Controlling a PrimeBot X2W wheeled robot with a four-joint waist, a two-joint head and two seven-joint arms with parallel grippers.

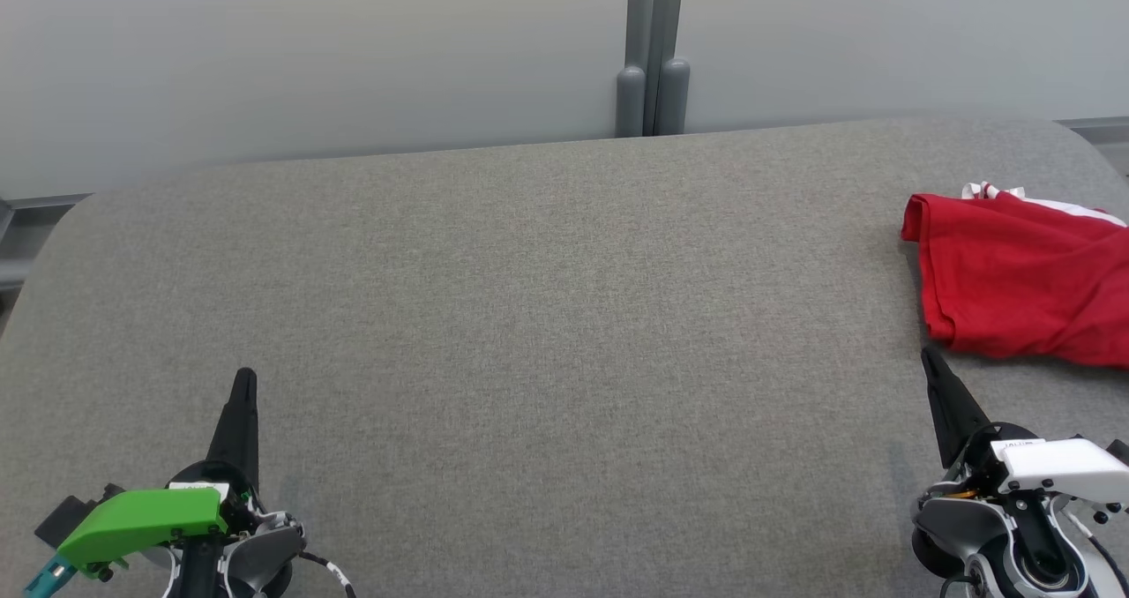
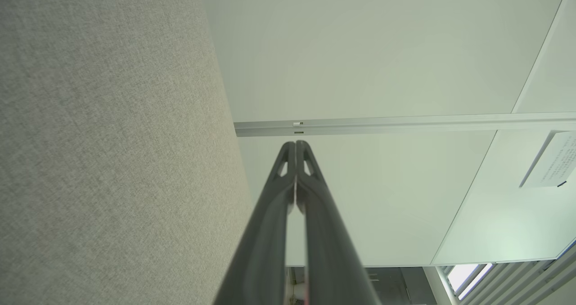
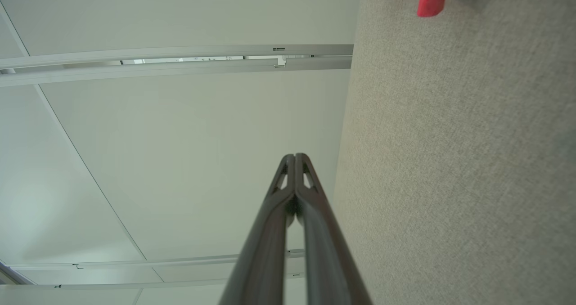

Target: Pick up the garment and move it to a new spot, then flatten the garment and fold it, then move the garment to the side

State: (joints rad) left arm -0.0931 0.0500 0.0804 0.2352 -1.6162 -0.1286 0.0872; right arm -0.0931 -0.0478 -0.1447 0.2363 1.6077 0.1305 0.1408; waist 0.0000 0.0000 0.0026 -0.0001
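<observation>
Both grippers are pinched fully closed and hold nothing: left gripper [image 1: 245, 377] at the near left of the grey table [image 1: 547, 316], right gripper [image 1: 927, 355] at the near right. The red garment [image 1: 1023, 285] lies folded at the table's right edge, just beyond the right gripper's tip.

One garment [image 1: 1014, 280], two claws [image 1: 245, 377] [image 1: 928, 355]

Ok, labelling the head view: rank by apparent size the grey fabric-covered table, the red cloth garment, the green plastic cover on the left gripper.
1. Grey fabric-covered table
2. Red cloth garment, cut by the right edge
3. Green plastic cover on left gripper, nearest the camera
</observation>
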